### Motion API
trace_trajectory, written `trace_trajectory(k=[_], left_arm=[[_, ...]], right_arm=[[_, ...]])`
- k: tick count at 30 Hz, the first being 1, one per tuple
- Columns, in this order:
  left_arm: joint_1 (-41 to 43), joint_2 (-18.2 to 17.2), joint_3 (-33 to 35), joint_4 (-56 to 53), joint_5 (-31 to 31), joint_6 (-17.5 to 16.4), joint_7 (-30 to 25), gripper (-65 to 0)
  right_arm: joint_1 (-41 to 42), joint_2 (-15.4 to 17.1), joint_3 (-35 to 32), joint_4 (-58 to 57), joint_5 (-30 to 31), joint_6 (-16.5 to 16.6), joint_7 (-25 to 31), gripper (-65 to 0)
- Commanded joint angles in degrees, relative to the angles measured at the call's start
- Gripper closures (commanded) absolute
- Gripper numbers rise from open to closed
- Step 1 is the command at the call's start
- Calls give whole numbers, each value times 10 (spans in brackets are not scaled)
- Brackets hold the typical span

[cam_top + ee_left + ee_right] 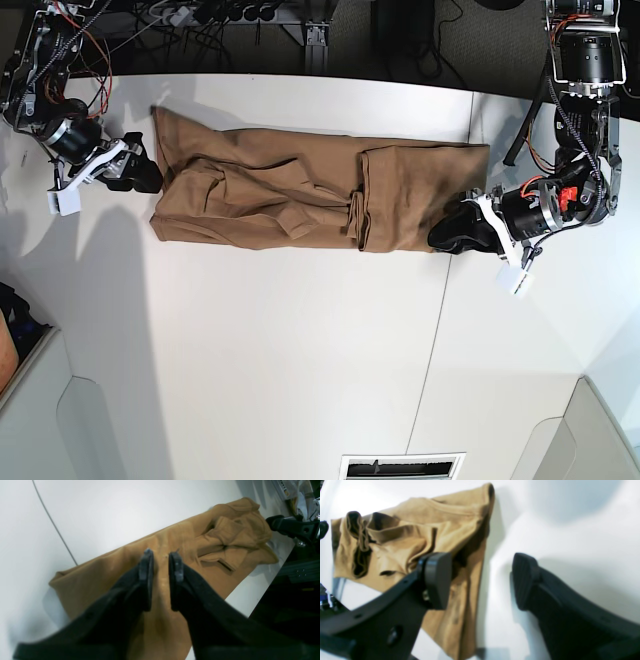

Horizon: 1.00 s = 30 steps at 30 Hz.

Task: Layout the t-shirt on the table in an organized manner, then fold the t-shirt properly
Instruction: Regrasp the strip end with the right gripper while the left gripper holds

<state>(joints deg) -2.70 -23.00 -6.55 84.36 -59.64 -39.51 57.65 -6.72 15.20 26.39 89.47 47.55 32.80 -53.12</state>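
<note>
Shirt (300,195) is lying across your table (300,360); left claw (161,555) is hovering above its 3 o'clock edge, right claw (480,580) is gaping at 9 o'clock.

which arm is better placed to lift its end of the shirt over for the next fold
Left, probably. The left pincer is nearly closed over the t-shirt, while the right pincer is wide open, one finger over bare table.
</note>
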Motion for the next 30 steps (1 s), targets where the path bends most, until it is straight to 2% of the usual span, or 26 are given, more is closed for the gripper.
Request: trace_trajectory(k=[1, 3, 6, 7, 18, 30], left_arm=[[-10, -8, -3, 10, -14, -5, -8, -139], [-10, -8, -3, 10, -14, -5, -8, -139], [-10, -8, -3, 10, -14, -5, -8, -139], [-10, -8, -3, 10, -12, -5, -8, -139], [-10, -8, -3, 10, -10, -5, -8, -139], [-10, -8, -3, 10, -9, -5, 3, -139]], right_arm=[[5, 6, 2, 11, 15, 8, 5, -382], [5, 2, 2, 11, 15, 8, 6, -382], [5, -6, 1, 11, 15, 9, 6, -449], [5, -10, 1, 11, 14, 9, 5, -451], [7, -35, -5, 11, 14, 8, 5, -451], [7, -33, 12, 42, 38, 9, -13, -450]])
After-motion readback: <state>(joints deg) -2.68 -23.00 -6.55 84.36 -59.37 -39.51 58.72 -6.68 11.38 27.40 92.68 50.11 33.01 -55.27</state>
